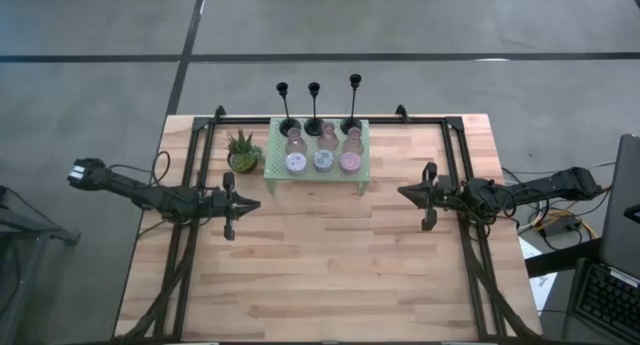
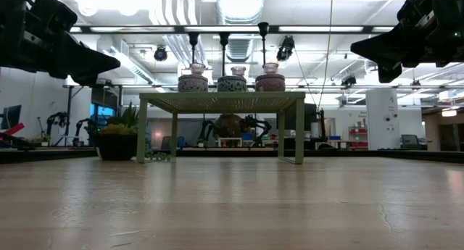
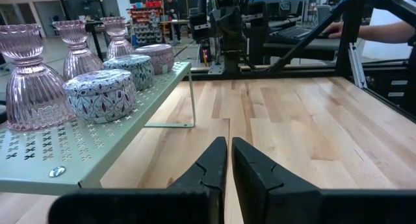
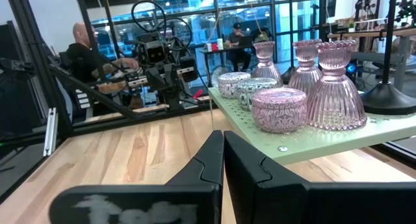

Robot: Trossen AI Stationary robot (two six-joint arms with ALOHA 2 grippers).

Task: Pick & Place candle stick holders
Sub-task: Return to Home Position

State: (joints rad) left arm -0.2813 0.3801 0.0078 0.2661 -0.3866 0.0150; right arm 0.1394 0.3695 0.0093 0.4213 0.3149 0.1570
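My left gripper hovers above the wooden table, jaws pressed almost together and pinching nothing. My right gripper faces it from across the table, jaws likewise closed and empty. Between the two sets of jaws, but off toward the table's far edge, stands the mint-green shelf. Along its edge nearest my jaws sit three short round holders in a close row. Just behind them stand three ribbed pink glass holders, and at the shelf's back three tall black candlesticks. A small potted plant stands beside the shelf on my left jaws' side. Past the table a person sits.
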